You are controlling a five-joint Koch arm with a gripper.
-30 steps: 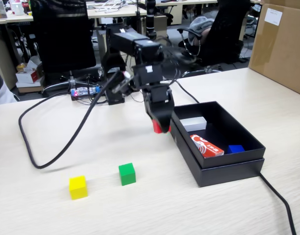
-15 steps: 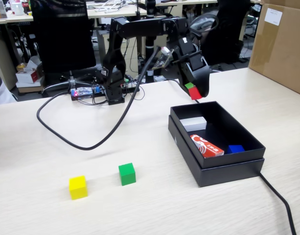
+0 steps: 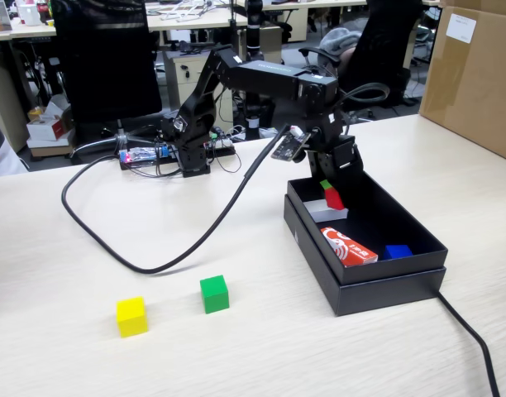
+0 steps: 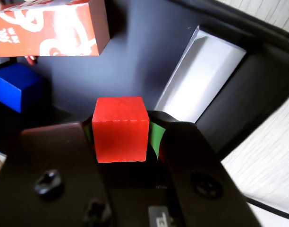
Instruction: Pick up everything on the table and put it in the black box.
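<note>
We see the claw pinching the red cube over the far end of the black box, above its floor. The green cube and yellow cube sit near each other on the surface.

No text can be read with certainty. The red-and-white packet in the black box carries white printed shapes, too blurred to read. The brown carton has a white label, but its print is too small to read.
</note>
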